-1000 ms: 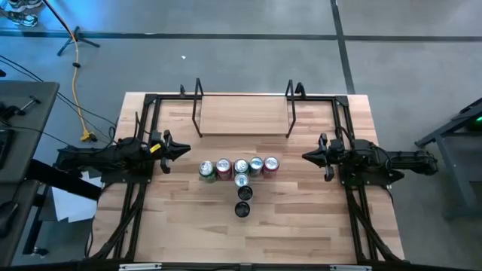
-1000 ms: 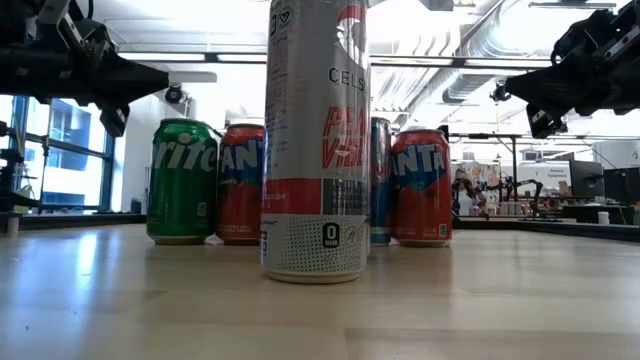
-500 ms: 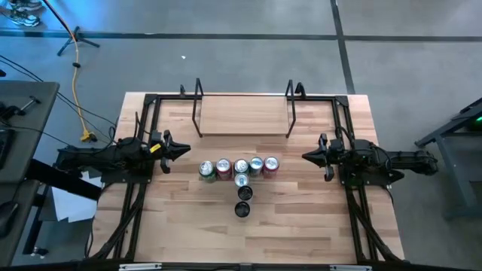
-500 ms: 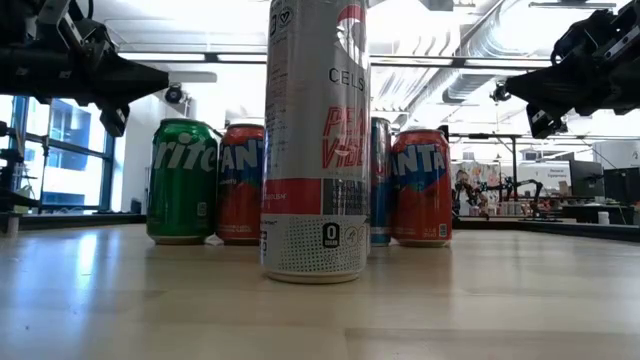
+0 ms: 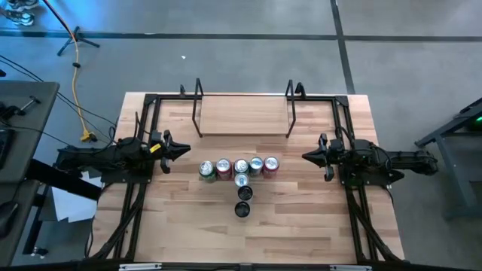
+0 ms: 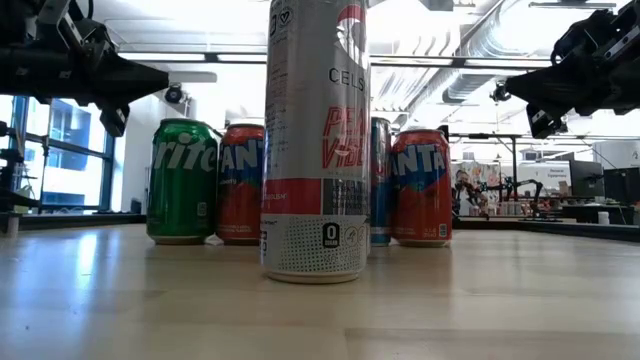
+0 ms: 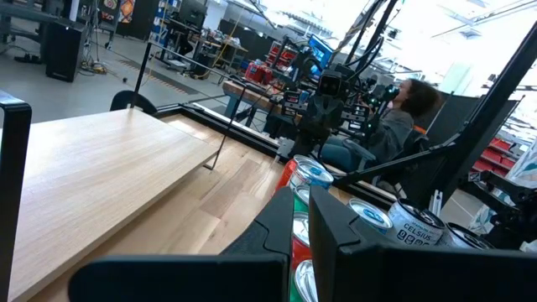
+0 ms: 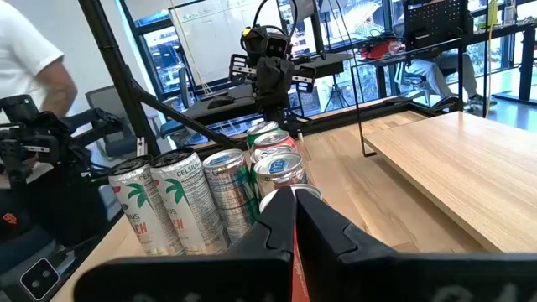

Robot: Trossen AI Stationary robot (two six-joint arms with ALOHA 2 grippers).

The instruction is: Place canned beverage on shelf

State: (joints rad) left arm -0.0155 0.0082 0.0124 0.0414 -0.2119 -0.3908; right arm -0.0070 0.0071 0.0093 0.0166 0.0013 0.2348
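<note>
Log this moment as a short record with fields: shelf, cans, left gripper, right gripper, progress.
shelf: the shelf lies at the table's far edge, board bare, a black wire upright at each end
cans: the row of five cans stands side by side in front of the shelf; three more cans line up behind the row's middle, toward the near edge
left gripper: the left gripper is shut, holds nothing, left of the row
right gripper: the right gripper is shut, holds nothing, right of the row
progress: no can on the shelf yet
</note>
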